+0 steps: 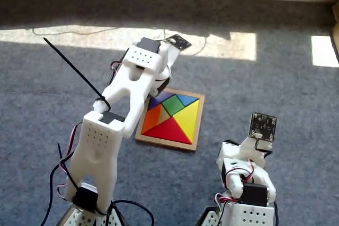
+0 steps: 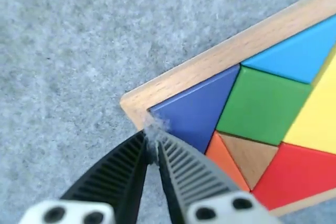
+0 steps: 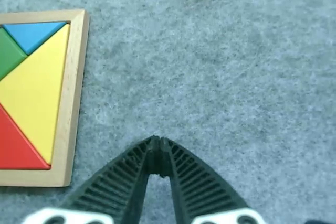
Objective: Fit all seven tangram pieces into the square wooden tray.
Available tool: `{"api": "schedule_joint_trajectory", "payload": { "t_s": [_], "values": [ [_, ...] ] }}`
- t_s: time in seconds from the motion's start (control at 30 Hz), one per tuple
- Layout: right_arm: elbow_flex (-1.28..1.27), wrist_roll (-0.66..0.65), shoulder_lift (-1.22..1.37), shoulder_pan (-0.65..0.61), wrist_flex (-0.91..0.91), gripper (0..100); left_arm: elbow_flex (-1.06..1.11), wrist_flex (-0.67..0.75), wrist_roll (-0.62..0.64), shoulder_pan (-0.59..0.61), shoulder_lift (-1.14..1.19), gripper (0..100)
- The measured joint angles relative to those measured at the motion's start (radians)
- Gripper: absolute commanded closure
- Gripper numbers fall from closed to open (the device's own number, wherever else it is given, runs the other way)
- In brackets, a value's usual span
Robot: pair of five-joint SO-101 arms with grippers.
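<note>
The square wooden tray [image 1: 165, 143] lies on the grey carpet with coloured pieces set in it: red [image 1: 170, 129], yellow [image 1: 188, 116], orange [image 1: 152, 117], green [image 1: 172, 105] and light blue [image 1: 186, 99]. In the left wrist view my left gripper [image 2: 152, 149] is shut, its tips at the tray's corner [image 2: 137, 103] against the dark blue triangle [image 2: 197, 109]. A wood-coloured triangle [image 2: 253, 155] sits between orange [image 2: 223, 162], green [image 2: 262, 103] and red [image 2: 294, 174]; I cannot tell whether it is a piece or bare tray. My right gripper [image 3: 157, 153] is shut over carpet, apart from the tray's rim [image 3: 73, 98].
The left arm [image 1: 127, 93] stretches over the tray's far left corner and hides it from above. The right arm [image 1: 246, 175] is folded at the near right. A cable [image 1: 69, 66] and a sunlit strip [image 1: 106, 38] lie beyond the tray.
</note>
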State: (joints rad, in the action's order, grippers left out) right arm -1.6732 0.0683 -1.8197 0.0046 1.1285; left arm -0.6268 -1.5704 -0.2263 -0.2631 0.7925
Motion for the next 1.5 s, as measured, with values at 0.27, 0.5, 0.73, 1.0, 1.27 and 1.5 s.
{"api": "schedule_joint_trajectory", "payload": {
  "t_s": [0.27,0.5,0.73,1.0,1.27,1.5],
  "values": [
    [0.000,0.000,0.000,0.000,0.000,98.3,0.006,-0.080,0.028,-0.006,-0.206,99],
    [0.000,0.000,0.000,0.000,0.000,98.3,0.107,-0.098,0.092,-0.003,-0.361,99],
    [0.000,0.000,0.000,0.000,0.000,98.3,0.387,0.008,0.100,-0.003,-0.588,99],
    [0.000,0.000,0.000,0.000,0.000,98.3,0.847,0.265,0.137,0.020,-0.933,99],
    [0.000,0.000,0.000,0.000,0.000,98.3,1.162,0.388,0.144,0.069,-1.214,99],
    [0.000,0.000,0.000,0.000,0.000,98.3,1.381,0.440,0.146,0.077,-1.433,99]
  ]
}}
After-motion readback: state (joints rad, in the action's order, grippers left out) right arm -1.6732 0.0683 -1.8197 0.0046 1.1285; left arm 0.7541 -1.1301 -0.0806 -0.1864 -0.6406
